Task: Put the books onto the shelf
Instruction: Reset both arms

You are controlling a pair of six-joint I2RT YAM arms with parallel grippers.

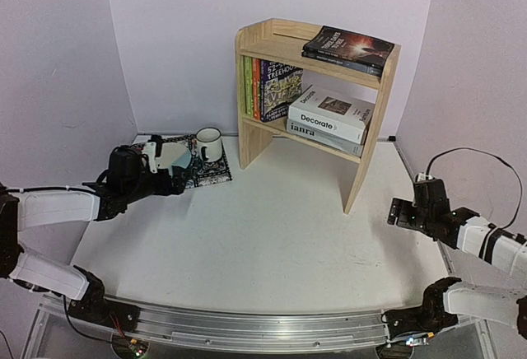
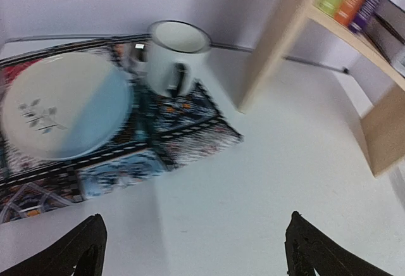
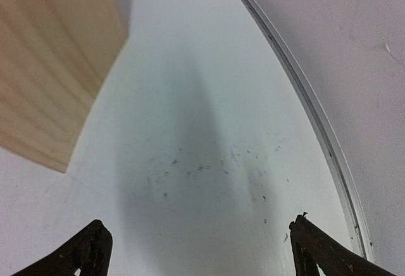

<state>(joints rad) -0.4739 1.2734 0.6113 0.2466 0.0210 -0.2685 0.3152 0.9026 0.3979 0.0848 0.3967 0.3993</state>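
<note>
Top external view: multicoloured books (image 1: 329,117) fill the pale pine shelf (image 1: 367,155) at one o'clock; left gripper (image 2: 194,220) and right gripper (image 3: 197,222) fingers stand apart, empty.

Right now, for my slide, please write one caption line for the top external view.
Books sit on the pine shelf; left pincer open near the mug and mat, right pincer open, both empty.

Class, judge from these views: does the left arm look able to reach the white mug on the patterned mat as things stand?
Probably yes. The left gripper is open at the mat, and the mug stands just ahead with nothing between them. The plate lies close beside the mug, so care is needed.
</note>
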